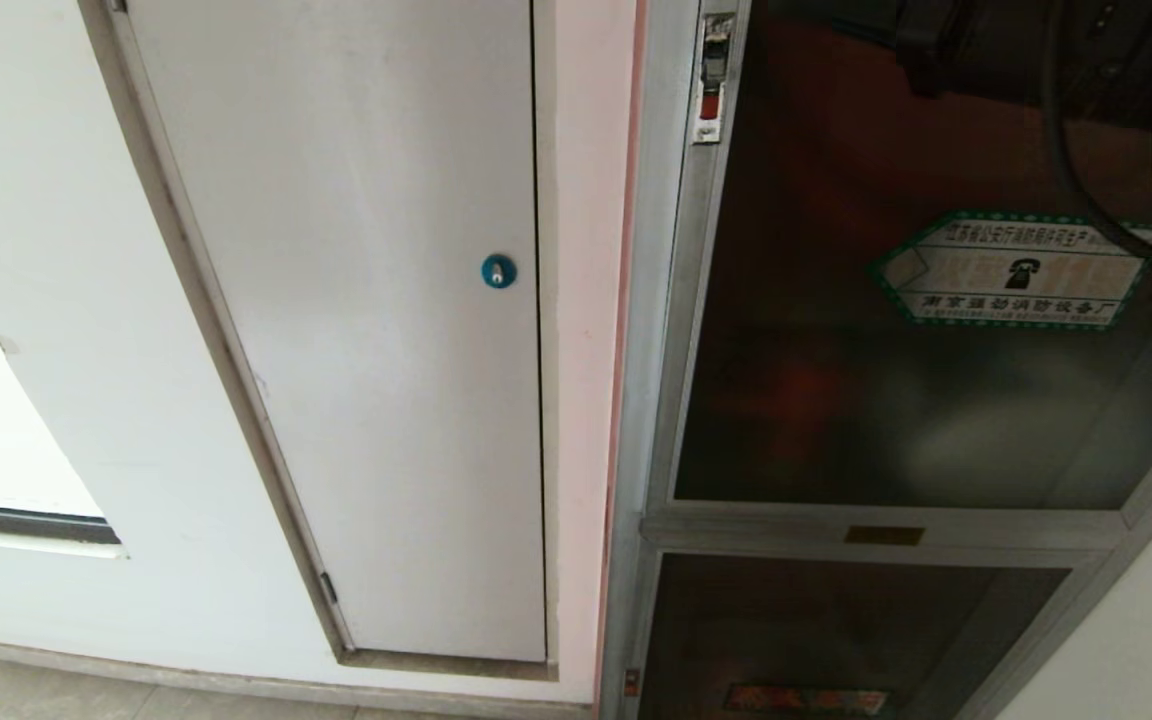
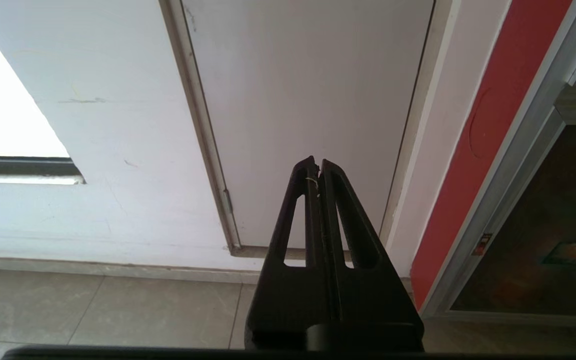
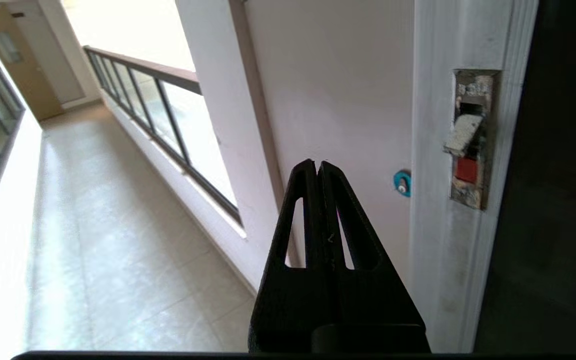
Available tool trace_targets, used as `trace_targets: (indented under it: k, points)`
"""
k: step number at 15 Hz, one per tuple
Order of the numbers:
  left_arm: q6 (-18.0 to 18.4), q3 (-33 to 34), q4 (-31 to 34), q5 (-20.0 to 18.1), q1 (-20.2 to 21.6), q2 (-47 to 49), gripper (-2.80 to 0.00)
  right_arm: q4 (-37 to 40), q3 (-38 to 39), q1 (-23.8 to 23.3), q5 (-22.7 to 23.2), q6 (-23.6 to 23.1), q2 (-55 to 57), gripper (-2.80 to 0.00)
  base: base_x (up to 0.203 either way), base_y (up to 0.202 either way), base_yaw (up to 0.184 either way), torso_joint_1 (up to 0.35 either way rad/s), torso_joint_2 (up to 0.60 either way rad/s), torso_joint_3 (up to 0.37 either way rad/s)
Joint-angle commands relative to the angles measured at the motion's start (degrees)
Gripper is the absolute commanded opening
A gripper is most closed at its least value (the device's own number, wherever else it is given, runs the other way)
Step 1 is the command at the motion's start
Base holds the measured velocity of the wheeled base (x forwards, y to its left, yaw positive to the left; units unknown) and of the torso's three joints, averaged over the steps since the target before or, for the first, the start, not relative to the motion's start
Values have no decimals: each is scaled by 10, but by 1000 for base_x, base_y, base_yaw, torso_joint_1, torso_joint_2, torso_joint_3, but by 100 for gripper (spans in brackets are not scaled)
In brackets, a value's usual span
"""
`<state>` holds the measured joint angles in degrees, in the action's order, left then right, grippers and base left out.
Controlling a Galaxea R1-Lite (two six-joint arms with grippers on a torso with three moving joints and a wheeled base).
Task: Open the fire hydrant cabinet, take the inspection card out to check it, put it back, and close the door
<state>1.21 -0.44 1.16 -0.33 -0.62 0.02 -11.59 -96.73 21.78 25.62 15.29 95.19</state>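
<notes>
Door (image 1: 836,400) stood closed; its green-bordered sticker (image 1: 1016,270) bore a telephone symbol and Chinese text. Right gripper (image 3: 318,165) and left gripper (image 2: 317,162) were clenched, empty.

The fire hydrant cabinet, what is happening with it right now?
Nothing is being handled yet. The fire hydrant cabinet is shut, its tinted glass door lying flat in the frame. The right gripper, fingers closed and empty, is up near the latch at the door's edge without touching it. The left gripper, also closed and empty, points at the white panel beside the cabinet. No inspection card is visible.
</notes>
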Motion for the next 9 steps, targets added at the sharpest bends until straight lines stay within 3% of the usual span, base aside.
trace_targets:
  k: [1,9]
  points:
    - [0,0,-1,0,0,0,-280,1,-38,0,3,6,62,-280,0,0,0,0,0,0]
    - [0,0,-1,0,0,0,-280,-70,-92,-18,-34,71,150,-280,0,0,0,0,0,0]
